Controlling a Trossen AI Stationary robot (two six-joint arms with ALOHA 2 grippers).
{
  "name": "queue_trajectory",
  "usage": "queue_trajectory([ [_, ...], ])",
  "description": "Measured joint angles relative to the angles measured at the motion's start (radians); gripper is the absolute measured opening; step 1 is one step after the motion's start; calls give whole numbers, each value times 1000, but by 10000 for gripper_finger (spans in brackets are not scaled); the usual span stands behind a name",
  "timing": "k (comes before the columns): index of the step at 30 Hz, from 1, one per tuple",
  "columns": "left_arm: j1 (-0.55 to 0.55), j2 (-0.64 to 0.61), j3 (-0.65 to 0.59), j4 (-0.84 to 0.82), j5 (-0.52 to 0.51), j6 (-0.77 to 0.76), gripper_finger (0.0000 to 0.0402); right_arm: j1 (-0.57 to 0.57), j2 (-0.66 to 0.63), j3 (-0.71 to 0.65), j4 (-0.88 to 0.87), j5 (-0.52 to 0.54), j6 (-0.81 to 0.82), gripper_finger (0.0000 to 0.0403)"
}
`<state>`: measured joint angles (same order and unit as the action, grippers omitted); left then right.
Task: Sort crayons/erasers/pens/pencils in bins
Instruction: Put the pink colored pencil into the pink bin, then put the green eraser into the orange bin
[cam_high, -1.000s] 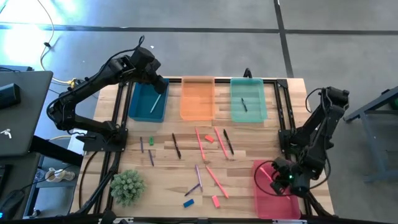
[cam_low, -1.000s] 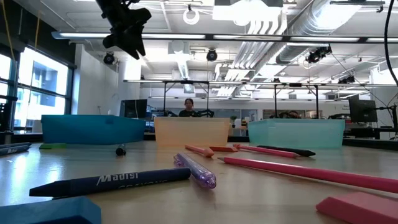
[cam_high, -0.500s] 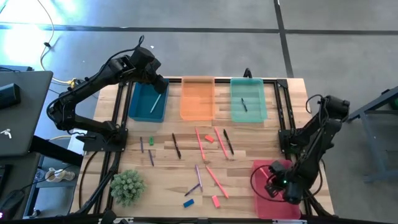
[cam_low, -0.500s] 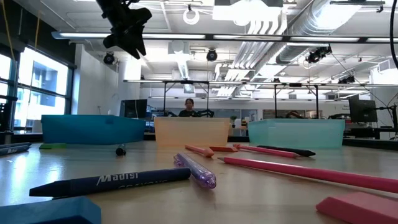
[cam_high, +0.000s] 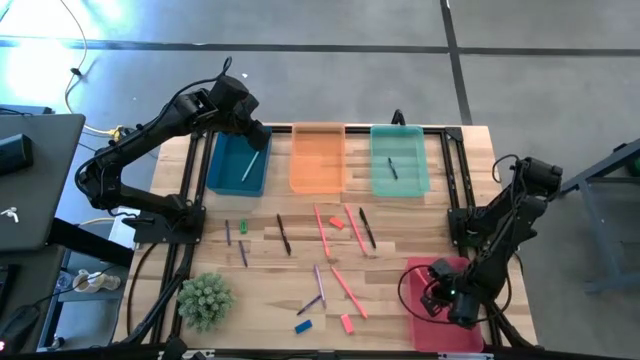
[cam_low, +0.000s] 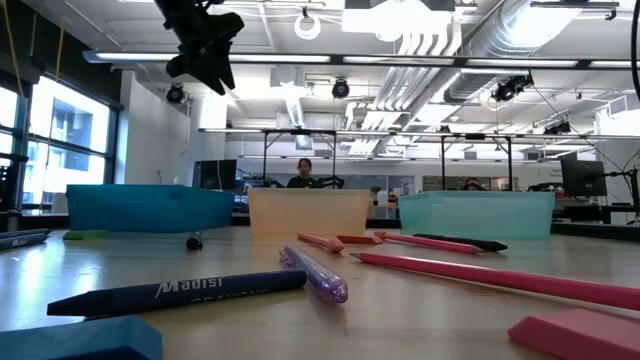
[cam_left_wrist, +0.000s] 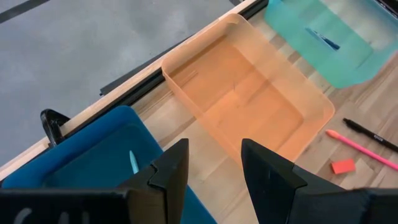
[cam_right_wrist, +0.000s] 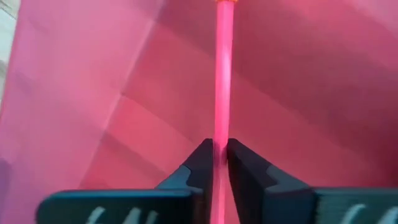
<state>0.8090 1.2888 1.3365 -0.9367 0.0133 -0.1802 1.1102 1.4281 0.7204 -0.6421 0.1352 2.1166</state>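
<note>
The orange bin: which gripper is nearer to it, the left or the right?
Left. The left gripper hovers over the blue bin, right beside the orange bin. The right gripper is far off, over the pink-red bin at the table's opposite corner.

Grey concrete floor (cam_high: 330, 25), tall windows (cam_low: 60, 140), white ceiling ducts (cam_low: 430, 40), bright strip lights overhead.

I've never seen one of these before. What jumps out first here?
The right gripper is low in the pink bin at the table's near right corner, a pink stick between its jaws. The left gripper hovers over the blue bin at the far left. Loose sticks and erasers litter the middle.
</note>
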Motion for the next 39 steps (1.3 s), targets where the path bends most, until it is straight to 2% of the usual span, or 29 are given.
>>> queue_trajectory([
  [9, 0, 0, 0, -1, 1, 0, 138, -13, -13, 0, 90, -9, 27, 92],
  [13, 0, 0, 0, -1, 1, -1, 138, -13, -55, 23, 79, 56, 44, 93],
  [19, 0, 0, 0, -1, -6, -59, 138, -42, -106, 111, -111, 195, 43, 94],
  [24, 0, 0, 0, -20, -7, -132, 143, -100, -126, 185, -276, 210, 13, 94],
  [29, 0, 0, 0, -69, -5, -177, 163, -147, -127, 258, -411, 318, -35, 94],
  [32, 0, 0, 0, -113, -2, -242, 176, -179, -127, 291, -519, 340, -27, 94],
  [39, -54, -1, -42, -187, 7, -342, 178, -250, -134, 314, -644, 440, -14, 94],
])
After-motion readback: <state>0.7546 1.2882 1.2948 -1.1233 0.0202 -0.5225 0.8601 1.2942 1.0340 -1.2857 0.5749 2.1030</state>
